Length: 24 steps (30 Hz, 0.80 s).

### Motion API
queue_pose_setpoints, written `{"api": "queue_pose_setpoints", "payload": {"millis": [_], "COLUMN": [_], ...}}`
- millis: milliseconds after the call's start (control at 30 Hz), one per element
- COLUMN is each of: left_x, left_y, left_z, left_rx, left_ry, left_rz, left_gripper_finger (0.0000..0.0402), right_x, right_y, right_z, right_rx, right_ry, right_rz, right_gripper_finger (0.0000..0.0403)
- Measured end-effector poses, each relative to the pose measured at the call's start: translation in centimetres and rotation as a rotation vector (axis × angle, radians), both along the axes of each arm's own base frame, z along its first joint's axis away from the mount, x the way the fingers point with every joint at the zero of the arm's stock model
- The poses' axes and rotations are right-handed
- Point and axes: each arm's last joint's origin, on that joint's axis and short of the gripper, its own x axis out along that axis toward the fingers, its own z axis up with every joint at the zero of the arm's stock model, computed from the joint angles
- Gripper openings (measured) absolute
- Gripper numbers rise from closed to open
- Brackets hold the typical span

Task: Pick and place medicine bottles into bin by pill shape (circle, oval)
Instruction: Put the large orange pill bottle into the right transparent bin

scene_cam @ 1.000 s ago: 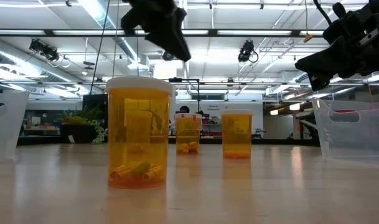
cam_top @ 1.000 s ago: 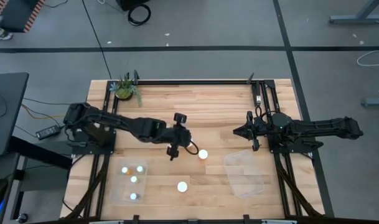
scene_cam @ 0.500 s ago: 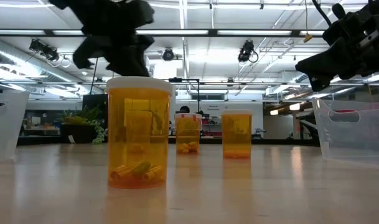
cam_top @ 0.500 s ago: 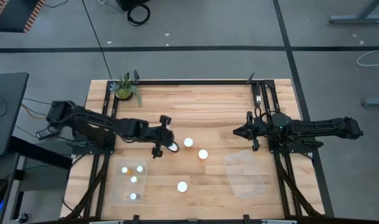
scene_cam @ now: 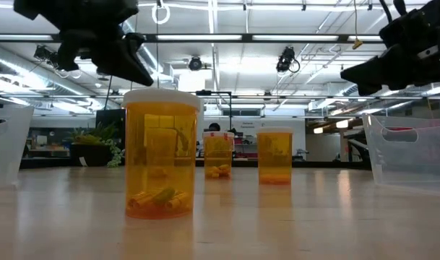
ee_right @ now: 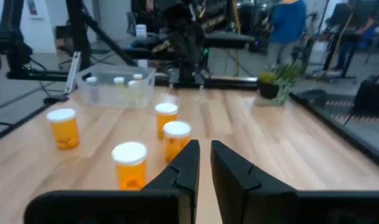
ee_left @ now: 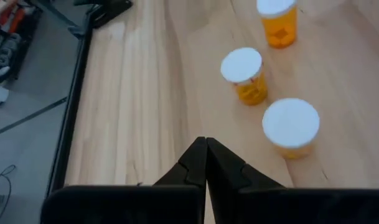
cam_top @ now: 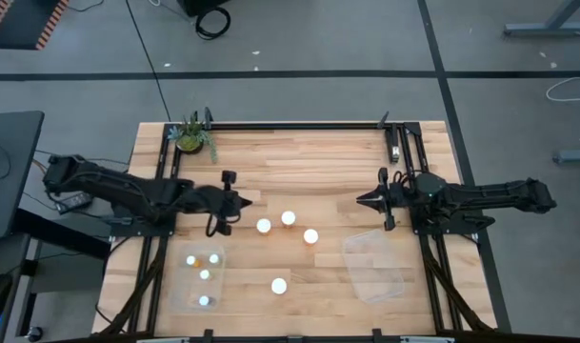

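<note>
Four medicine bottles with white caps stand upright on their bases on the wooden table: three close together (cam_top: 264,226) (cam_top: 288,218) (cam_top: 310,235) and one nearer the front (cam_top: 279,285). The low view shows orange bodies (scene_cam: 162,152). Several more bottles (cam_top: 205,274) lie in the clear left bin (cam_top: 180,286). My left gripper (cam_top: 242,202) is shut and empty, left of the cluster and above the table; its wrist view shows the three bottles ahead (ee_left: 290,124). My right gripper (cam_top: 359,201) hangs at the right, its fingers a narrow gap apart, empty.
An empty clear bin (cam_top: 375,267) sits at the front right. A green potted plant (cam_top: 191,133) stands at the far left corner. Black frame rails run along the table's sides. People show in the room beyond the table in the right wrist view.
My left gripper has drawn back toward the table's left edge, and has closed, empty. Two bottles that the arm covered in the high view now show. No bottle has moved. My right arm has kept still.
</note>
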Motion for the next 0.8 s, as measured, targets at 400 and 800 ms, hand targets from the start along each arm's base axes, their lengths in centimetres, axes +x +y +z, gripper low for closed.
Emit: {"api": "queue_pose_setpoints", "payload": {"millis": [400,800], "left_x": [-4.2,-6.6], "left_y": [1.2,1.5], "left_z": [1.7,4.0], "left_rx": [-0.077,-0.166], "left_ry": [-0.243,-0.421], "left_rz": [0.070,0.100], "left_gripper_finger": [0.0017,0.0020], "right_x": [0.0,0.9], "right_y": [-0.2,-0.3], "right_z": [2.2,2.4], "right_rx": [-0.044,-0.027], "right_ry": [-0.225,-0.260], "right_rz": [-0.062,-0.076], "right_gripper_finger": [0.0047,0.0047]}}
